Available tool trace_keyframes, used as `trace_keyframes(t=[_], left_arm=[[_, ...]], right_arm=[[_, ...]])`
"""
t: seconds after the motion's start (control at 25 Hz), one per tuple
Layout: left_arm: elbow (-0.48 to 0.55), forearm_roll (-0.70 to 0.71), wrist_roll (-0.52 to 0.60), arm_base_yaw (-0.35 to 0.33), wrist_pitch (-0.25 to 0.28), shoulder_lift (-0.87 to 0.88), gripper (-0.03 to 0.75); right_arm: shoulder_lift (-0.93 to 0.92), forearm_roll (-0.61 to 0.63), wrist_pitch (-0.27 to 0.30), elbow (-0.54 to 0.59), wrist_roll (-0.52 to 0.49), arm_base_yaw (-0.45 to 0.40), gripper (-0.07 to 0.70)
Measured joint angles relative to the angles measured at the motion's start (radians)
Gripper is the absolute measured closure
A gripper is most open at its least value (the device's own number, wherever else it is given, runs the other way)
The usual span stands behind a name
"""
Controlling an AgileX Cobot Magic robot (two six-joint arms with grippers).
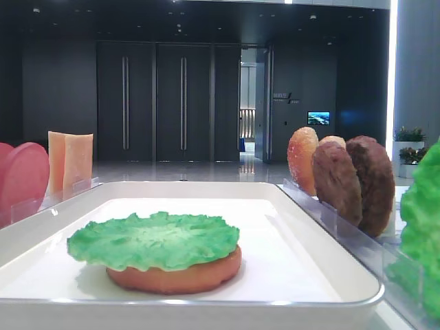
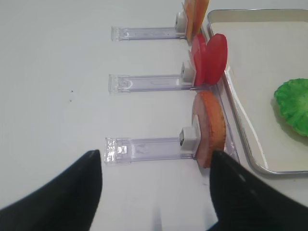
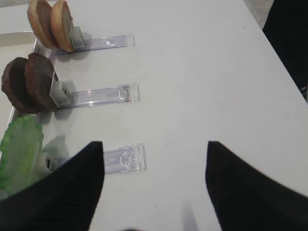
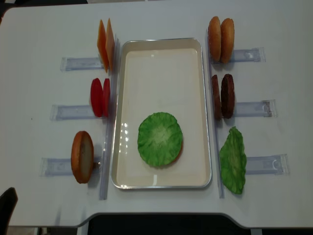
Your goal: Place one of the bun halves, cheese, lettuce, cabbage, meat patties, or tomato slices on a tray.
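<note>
The white tray [image 4: 161, 42] holds a lettuce leaf [image 4: 159, 138] lying on a bun half [image 1: 175, 275]. Left of the tray stand cheese [image 4: 105, 44], tomato slices [image 4: 100, 97] and a bun half [image 4: 82, 156]. On its right stand two bun halves [image 4: 220, 39], meat patties [image 4: 223, 96] and another lettuce leaf [image 4: 233, 160]. Cabbage is out of view. My left gripper [image 2: 154, 159] hangs open over bare table, beside the left bun half [image 2: 210, 127]. My right gripper [image 3: 155, 147] is open and empty, right of the lettuce [image 3: 20, 149].
Clear plastic holder rails [image 4: 254, 108] run outward from each stack on both sides of the tray. The table's front edge [image 4: 156, 214] curves inward near the tray. A dark piece of the arm [image 4: 7, 203] shows at the bottom left corner.
</note>
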Motion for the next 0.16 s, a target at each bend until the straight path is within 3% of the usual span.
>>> trace_keyframes(t=[0.16], left_arm=[[0.000, 0.000, 0.000, 0.000, 0.000, 0.000, 0.181]], right_arm=[[0.000, -0.017, 0.000, 0.000, 0.000, 0.000, 0.196]])
